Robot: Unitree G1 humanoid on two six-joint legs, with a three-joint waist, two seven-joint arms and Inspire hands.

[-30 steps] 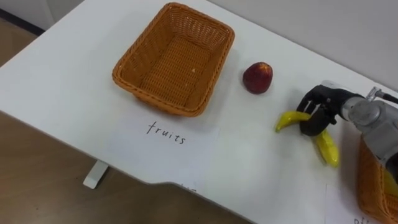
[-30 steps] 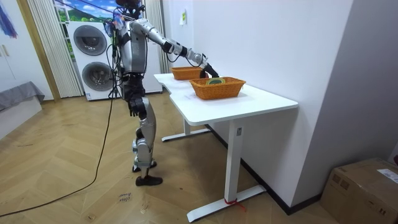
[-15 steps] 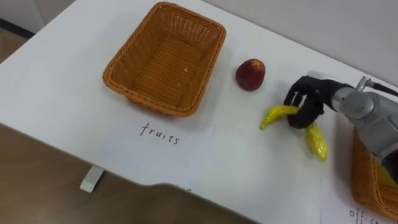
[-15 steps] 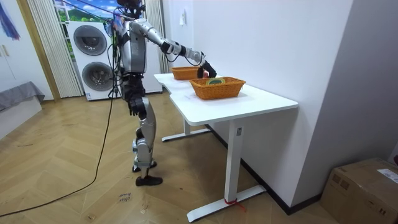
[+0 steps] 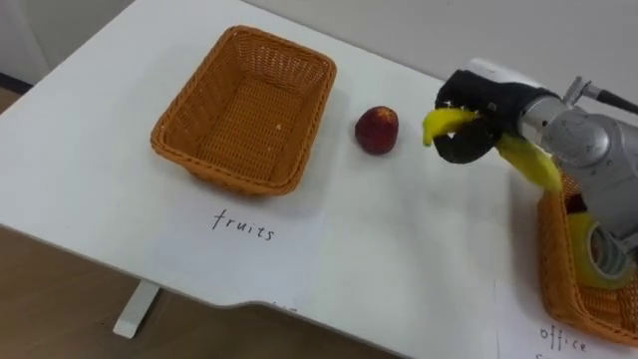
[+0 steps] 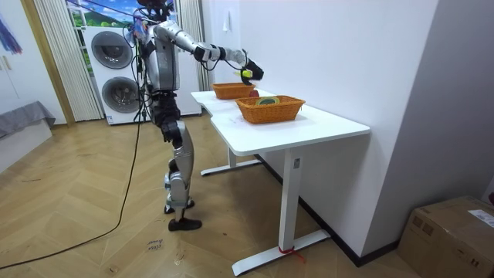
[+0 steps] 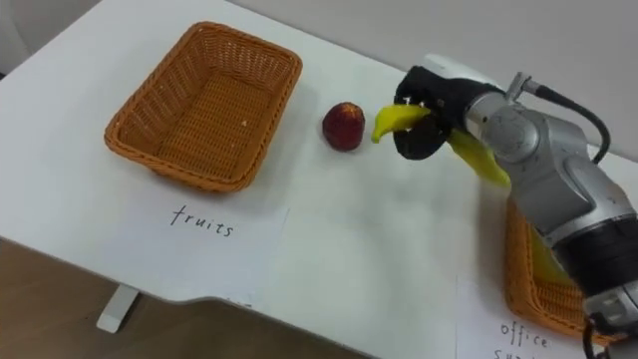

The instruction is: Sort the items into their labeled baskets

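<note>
Right hand holds a banana in the air above the tabletop.

The hand's dark fingers are curled round the middle of the banana. One yellow end points left toward a red fruit, and the other slants down to the right over the near-right basket. The banana is clear of the tabletop. The red fruit lies alone on the tabletop, between the hand and the empty wicker basket at far left, just right of that basket and apart from it. A hand-lettered paper sheet lies in front of the empty basket. The right basket holds a roll of tape. In the room view the robot stands at the table's left end, right arm stretched over it.
</note>
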